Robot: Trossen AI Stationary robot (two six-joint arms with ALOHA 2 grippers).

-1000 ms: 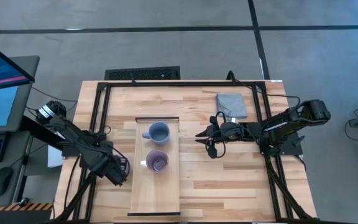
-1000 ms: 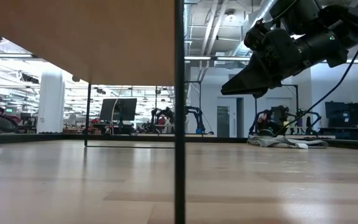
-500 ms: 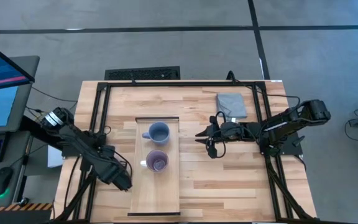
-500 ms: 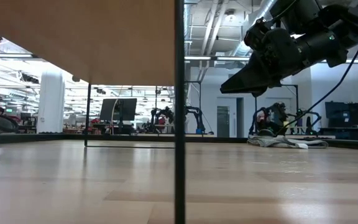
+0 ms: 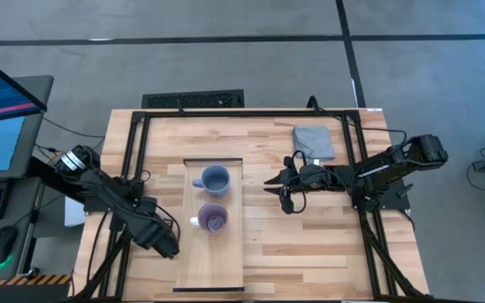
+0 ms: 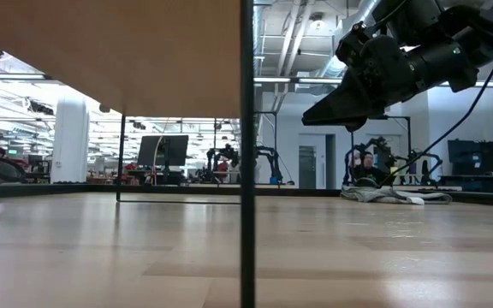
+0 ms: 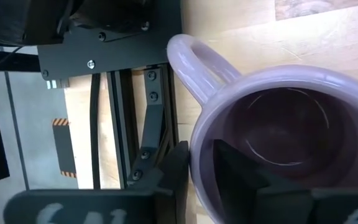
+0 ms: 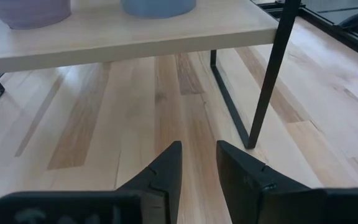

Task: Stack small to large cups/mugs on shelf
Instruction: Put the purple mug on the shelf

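Presently: two mugs seen from above on the shelf, both arms nearby.

Blue-grey mug sits toward 12 o'clock on the board; purple mug just below it toward 6 (a smaller one nested inside cannot be confirmed). Left gripper at 9 o'clock of the shelf, fingers beside a lavender mug, grip tight, loose or none at all, cannot tell. Right gripper at 3 o'clock, jaws slightly parted, empty.
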